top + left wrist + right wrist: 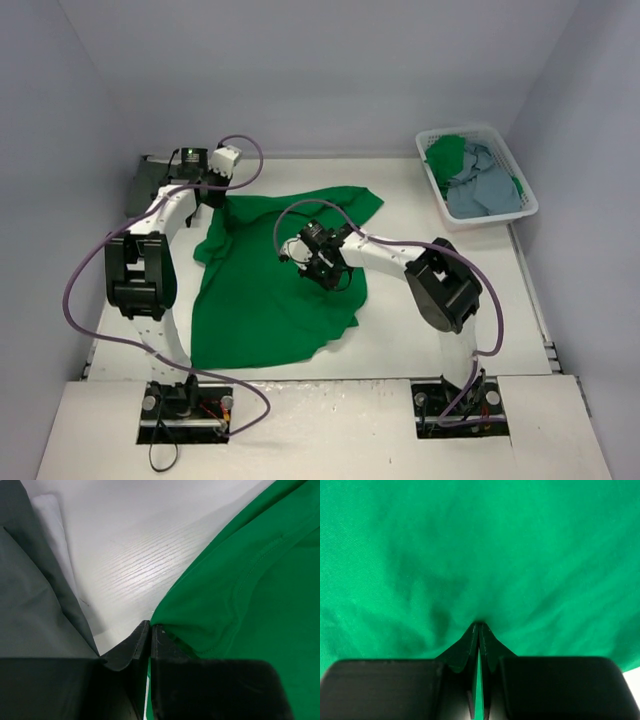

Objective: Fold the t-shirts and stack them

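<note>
A bright green t-shirt [265, 295] lies spread and rumpled across the middle of the table. My left gripper [214, 196] is at its far left corner. In the left wrist view its fingers [151, 628] are shut on the green shirt's edge [260, 605]. My right gripper [326, 268] is down on the middle of the shirt. In the right wrist view it [479, 626] is shut over the green cloth [480, 545]. A dark grey-olive t-shirt [140, 187] [30, 605] lies folded at the far left, and a strip of white t-shirt [50, 525] shows beside it.
A white plastic basket [492, 217] stands at the back right, holding a light blue t-shirt [485, 190] and more green cloth [445, 155]. Grey walls close in the table on three sides. Purple cables loop above both arms.
</note>
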You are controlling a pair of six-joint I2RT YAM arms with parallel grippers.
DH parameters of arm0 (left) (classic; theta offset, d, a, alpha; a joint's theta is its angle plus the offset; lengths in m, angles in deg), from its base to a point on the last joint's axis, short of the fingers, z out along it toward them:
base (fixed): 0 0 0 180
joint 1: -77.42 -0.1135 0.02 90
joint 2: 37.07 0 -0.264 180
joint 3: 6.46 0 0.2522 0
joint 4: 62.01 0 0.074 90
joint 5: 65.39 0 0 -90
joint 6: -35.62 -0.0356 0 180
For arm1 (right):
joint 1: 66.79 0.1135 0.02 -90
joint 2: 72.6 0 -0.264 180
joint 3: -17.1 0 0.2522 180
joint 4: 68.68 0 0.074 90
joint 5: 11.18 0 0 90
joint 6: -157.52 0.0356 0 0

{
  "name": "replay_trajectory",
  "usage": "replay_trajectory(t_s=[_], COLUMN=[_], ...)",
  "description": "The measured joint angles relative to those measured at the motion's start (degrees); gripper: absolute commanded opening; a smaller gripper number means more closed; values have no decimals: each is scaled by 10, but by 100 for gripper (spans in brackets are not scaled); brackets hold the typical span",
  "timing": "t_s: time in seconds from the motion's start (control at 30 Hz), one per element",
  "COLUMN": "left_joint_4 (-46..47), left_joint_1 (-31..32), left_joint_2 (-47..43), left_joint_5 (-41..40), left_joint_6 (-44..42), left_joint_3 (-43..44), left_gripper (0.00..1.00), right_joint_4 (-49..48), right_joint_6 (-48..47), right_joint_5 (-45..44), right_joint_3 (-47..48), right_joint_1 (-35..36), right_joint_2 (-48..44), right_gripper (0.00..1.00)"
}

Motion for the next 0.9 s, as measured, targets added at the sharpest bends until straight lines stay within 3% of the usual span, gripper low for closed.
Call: replay_trajectory(t_s=[0.3,0.5,0.73,0.9], left_joint_4=[-24,-33,-58,-80], left_joint_1=[0,-6,-13,-12], left_joint_2=[0,-15,-92,-153], left_joint_5=[-41,-61,-68,-47], left_joint_6=[-12,-26,-38,-31], left_joint_3=[0,-35,-131,-178], left_gripper=[0,0,0,0], right_joint_4=[-5,-4,-5,2], right_joint_6=[4,-5,-36,-56], right_joint_5=[-22,-35,-106,-171], right_joint_3=[-4,16,117,229], right_joint_1=[3,-64,-189,-223], right_joint_2=[0,16,87,164], right_gripper=[0,0,0,0])
